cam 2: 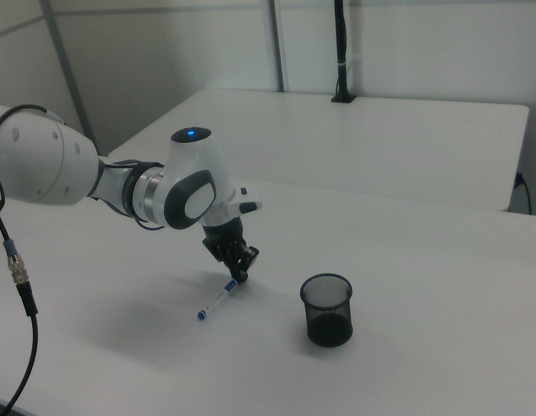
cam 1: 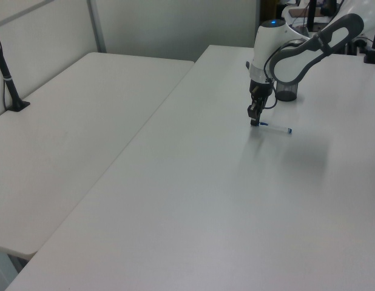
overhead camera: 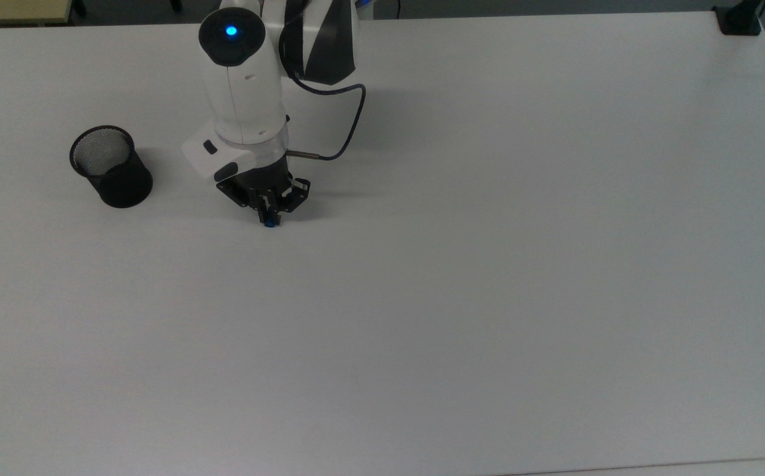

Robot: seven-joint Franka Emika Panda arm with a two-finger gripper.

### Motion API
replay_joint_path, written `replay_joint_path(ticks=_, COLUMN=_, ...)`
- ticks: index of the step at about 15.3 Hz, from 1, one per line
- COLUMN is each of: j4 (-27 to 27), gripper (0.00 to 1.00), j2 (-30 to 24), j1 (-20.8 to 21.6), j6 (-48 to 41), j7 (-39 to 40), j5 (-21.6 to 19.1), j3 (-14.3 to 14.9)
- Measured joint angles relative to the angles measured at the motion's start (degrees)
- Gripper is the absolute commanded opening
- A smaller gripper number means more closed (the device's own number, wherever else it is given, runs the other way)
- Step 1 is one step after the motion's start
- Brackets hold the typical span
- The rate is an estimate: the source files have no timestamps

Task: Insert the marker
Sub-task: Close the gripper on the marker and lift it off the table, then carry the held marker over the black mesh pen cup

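While end effector (overhead camera: 270, 216) hides marker (cam 2: 215, 300) (top view) — right view bares its barrel.

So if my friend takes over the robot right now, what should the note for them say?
Gripper: down at the table and shut on the marker at its blue cap end.
Marker: lying flat on the white table, not lifted yet.
Black mesh cup: upright and empty, to the top view's left of the gripper, apart from it.
Done: the reach and the grab.
Left: lift the marker, carry it over the cup, tip it upright and drop it in.
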State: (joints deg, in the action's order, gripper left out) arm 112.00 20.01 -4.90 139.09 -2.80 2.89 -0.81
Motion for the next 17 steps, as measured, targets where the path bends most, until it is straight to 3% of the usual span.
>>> replay_joint_path(ticks=6, j4=-1.1, gripper=0.02, j2=-1.5, j1=-0.2, j6=0.1, j7=-0.2, j5=0.0, j3=0.0)
replay_joint_path(ticks=13, j4=-2.3, gripper=0.02, j2=-15.8, j1=-5.6, j6=0.1, j7=0.6, j5=0.0, j3=0.3)
replay_joint_path(ticks=17, j4=-2.0, gripper=0.02, j2=-21.6, j1=-10.3, j6=0.1, j7=6.8, j5=-1.0, j3=0.9)
